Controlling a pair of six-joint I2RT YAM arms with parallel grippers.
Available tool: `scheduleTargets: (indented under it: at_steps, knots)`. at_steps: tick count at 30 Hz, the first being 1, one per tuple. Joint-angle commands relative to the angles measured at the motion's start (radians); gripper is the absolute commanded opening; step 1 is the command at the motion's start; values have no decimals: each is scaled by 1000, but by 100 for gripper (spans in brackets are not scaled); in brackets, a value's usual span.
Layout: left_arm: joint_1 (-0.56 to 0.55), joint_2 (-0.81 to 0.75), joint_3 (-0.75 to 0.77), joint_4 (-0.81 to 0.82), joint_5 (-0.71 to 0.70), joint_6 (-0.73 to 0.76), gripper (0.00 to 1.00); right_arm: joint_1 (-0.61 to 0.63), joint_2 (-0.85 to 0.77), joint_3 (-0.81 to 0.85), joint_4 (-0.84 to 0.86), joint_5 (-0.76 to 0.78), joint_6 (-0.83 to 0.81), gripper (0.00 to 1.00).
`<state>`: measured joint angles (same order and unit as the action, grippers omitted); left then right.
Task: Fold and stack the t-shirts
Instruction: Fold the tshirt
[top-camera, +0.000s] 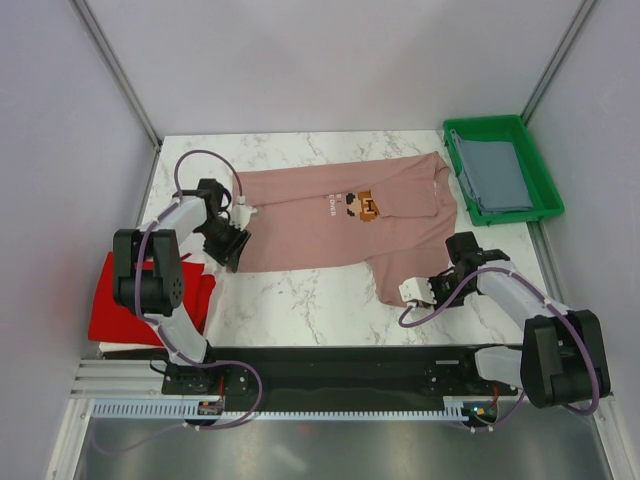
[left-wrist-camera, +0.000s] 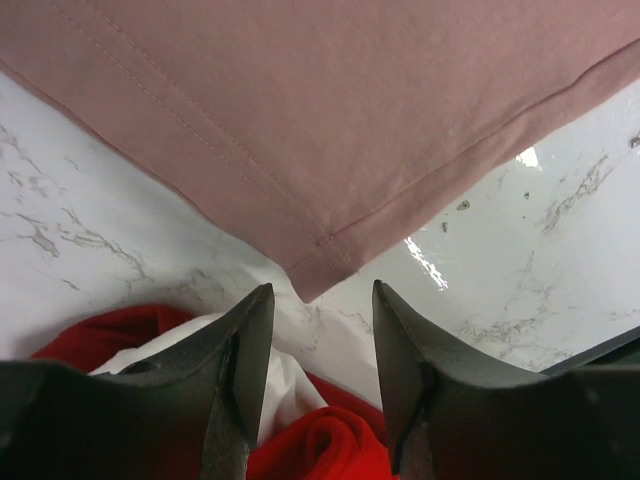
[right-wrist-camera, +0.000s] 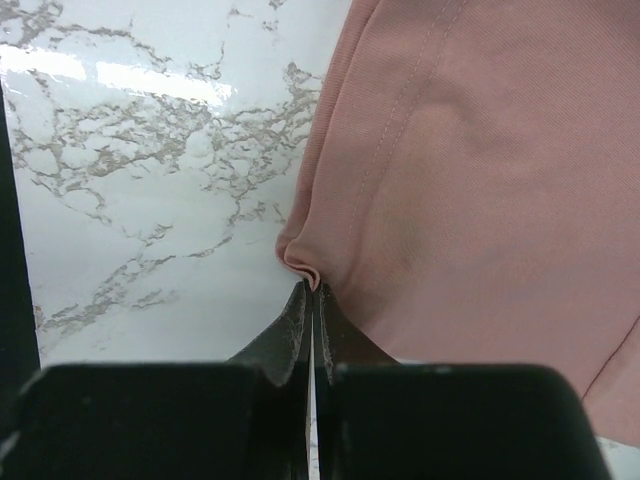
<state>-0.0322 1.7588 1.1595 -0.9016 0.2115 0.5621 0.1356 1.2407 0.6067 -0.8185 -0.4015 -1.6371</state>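
The dusty-pink t-shirt (top-camera: 330, 225) lies partly folded on the marble table, its chest graphic (top-camera: 362, 206) facing up. My left gripper (top-camera: 230, 255) hovers open at the shirt's near-left hem corner (left-wrist-camera: 318, 268), with nothing between its fingers (left-wrist-camera: 250, 340). My right gripper (top-camera: 412, 292) is shut on a small fold at the edge of the pink t-shirt (right-wrist-camera: 470, 180), at the near sleeve. The red t-shirt (top-camera: 140, 305) lies folded at the table's left edge, also below my left gripper (left-wrist-camera: 320, 290) as red t-shirt (left-wrist-camera: 330, 445). A grey-blue t-shirt (top-camera: 495, 172) rests folded in the tray.
A green plastic tray (top-camera: 505, 125) stands at the back right corner. White cloth (left-wrist-camera: 275, 390) shows beside the red fabric under my left fingers. Bare marble (top-camera: 300, 305) lies between the pink shirt and the arm bases. Grey walls enclose the table.
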Motion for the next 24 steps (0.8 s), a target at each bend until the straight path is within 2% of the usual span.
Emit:
scheduleTargets:
  at_steps: [1,5,18,24]
  knots:
    - [3,25,48,21,5,1,51,4,-21,7,-1,-16,16,0]
    - [3,24,36,18,3,4,46,5,-33,2,-1,-11,26,0]
    - [0,33,0,15,-12,15,48,5,-47,-10,13,-17,56,0]
    - [-3,53,-1,23,-8,7,40,5,-53,-2,24,-20,94,0]
